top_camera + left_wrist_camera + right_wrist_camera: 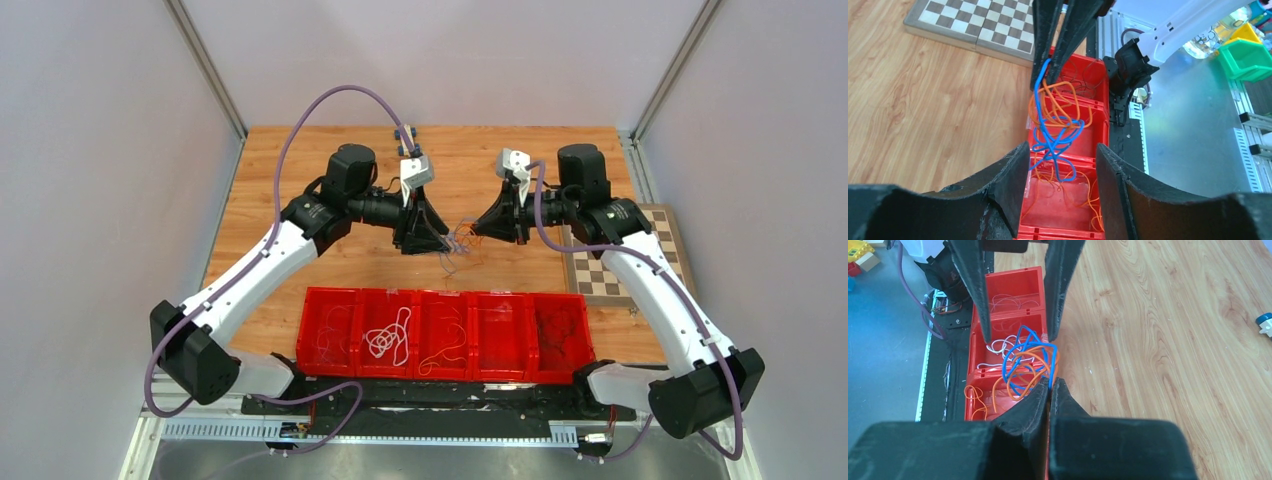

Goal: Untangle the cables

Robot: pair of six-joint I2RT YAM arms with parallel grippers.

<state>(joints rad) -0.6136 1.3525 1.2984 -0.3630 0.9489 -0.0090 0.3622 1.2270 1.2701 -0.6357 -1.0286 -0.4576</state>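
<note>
Both arms reach inward from the near corners of the wooden desk (290,180). The white-and-black left arm (250,268) and the matching right arm (665,285) bend at the elbow, so their wrists lie level and face each other over the middle of the desk.

The left claw (1062,148) stands apart, one black finger on each side of the knot of thin blue and orange cables (1055,127). The right claw (1050,384) is pressed together on a blue strand, and the knot hangs from it in the air, between the two claws and above the desk.

A row of red plastic bins (440,293) lines the near edge just below the knot. A folding chessboard (620,272) lies at the right edge. Bare wood shows toward the far and left edges.
</note>
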